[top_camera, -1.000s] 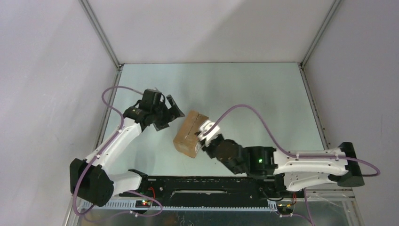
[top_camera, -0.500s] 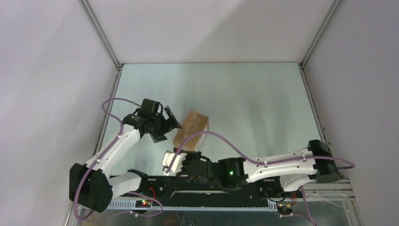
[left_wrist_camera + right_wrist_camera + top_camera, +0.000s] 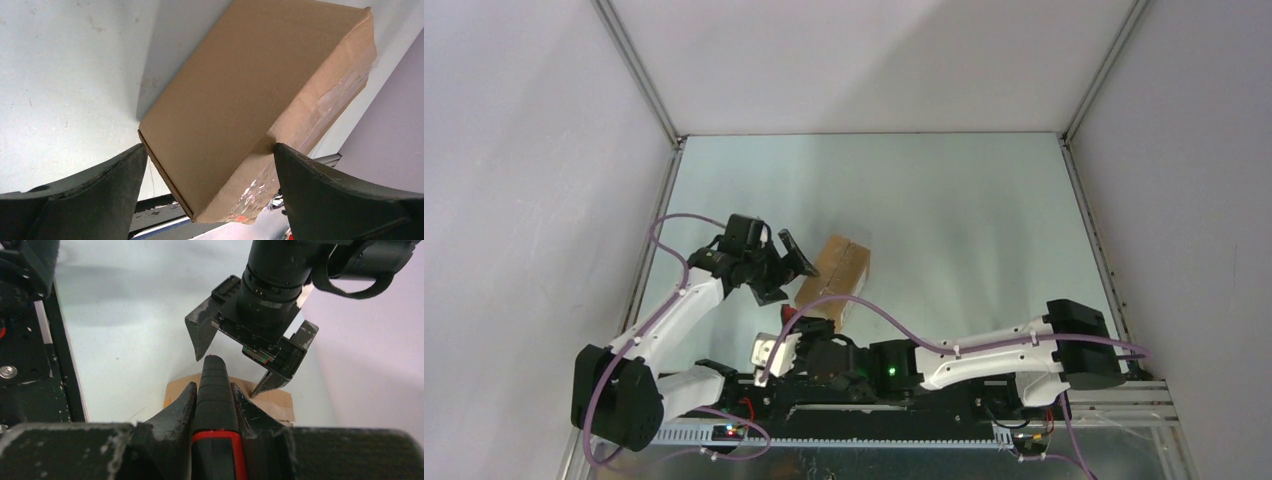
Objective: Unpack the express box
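Utility knife [image 3: 215, 410] pinched in right gripper [image 3: 212, 388]; express box [image 3: 250, 90] loose between jaws of left gripper [image 3: 786, 270].
Knife tip aimed at near end of box. Box on table [image 3: 964, 220], left of centre. Left fingers [image 3: 100, 185] spread wide, flanking box; contact not clear. Risk: box skidding under a blade push while unclamped, or tip striking a left finger close alongside. Blade extension not discernible; shipping label and flaps out of sight.

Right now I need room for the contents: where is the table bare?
Bare: table beyond the express box, and right of it. Crowded: near left, where left gripper, box and right gripper with knife meet.
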Controlling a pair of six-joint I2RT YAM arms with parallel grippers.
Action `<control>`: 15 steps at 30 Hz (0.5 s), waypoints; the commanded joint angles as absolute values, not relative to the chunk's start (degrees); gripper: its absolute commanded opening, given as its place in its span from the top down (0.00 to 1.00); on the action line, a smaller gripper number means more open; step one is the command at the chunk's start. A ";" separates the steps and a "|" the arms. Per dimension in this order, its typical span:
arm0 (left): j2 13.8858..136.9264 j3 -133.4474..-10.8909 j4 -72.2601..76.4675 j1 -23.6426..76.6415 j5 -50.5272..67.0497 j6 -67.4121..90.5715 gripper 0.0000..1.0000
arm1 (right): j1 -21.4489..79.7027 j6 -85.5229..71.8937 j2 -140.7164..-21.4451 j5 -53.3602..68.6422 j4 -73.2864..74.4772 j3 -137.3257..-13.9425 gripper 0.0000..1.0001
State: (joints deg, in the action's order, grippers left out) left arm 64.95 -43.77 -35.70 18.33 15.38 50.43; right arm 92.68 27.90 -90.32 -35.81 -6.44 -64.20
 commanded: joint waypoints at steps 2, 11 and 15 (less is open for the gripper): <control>63.96 -42.90 -34.66 18.03 16.26 49.03 0.00 | 92.05 25.25 -86.40 -37.81 -3.80 -63.86 1.00; 60.46 -41.14 -34.55 18.22 17.54 51.05 0.00 | 95.13 17.93 -81.77 -41.16 3.27 -61.65 1.00; 58.96 -41.18 -35.87 19.15 16.74 51.89 0.00 | 95.71 15.27 -81.79 -42.73 5.26 -60.31 1.00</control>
